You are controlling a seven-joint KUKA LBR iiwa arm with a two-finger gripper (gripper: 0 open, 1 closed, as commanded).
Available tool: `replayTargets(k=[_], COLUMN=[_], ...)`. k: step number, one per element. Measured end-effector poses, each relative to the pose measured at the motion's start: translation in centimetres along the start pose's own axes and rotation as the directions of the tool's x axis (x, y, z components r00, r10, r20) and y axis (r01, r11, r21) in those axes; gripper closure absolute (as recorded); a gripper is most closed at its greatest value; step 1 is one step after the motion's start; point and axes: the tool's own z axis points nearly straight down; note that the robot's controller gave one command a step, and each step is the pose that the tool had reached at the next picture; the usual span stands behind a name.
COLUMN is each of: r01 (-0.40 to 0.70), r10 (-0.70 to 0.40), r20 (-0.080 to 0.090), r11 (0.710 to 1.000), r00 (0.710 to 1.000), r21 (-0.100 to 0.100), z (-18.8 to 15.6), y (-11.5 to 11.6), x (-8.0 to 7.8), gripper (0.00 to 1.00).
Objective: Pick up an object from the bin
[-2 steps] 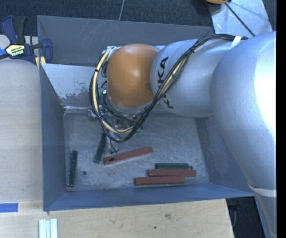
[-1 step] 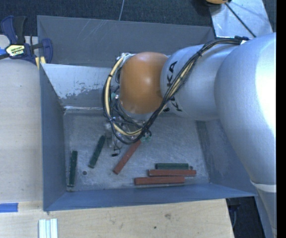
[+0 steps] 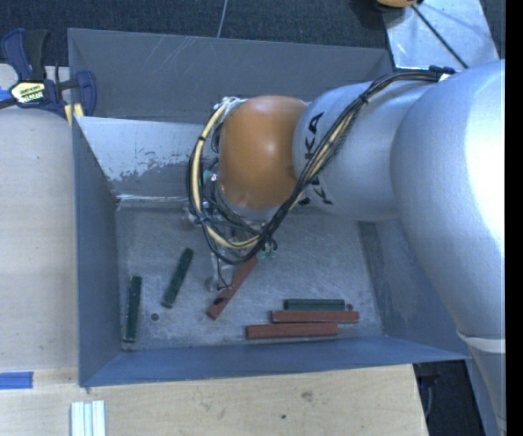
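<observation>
My gripper (image 3: 218, 278) hangs low over the middle of the bin floor, mostly hidden under the arm's orange cover and cables. A reddish-brown flat stick (image 3: 229, 296) lies slanted right at it, its upper end tucked under the gripper and its lower end pointing to the front left. Just to the left lies a dark green stick (image 3: 177, 277), also slanted. Another dark green stick (image 3: 133, 308) lies lengthwise along the bin's left wall.
Near the front right of the bin lie three more sticks side by side: a dark green one (image 3: 314, 305) and two reddish-brown ones (image 3: 316, 317) (image 3: 291, 331). The big arm covers the bin's right and rear parts.
</observation>
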Motion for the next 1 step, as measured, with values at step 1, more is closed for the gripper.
replayTargets(k=[1], r01=[0.0], r10=[0.0], r20=[0.0], r11=[1.0], r00=[1.0], r21=[0.0], z=[0.01], y=[0.0], x=[0.0], gripper=[0.0])
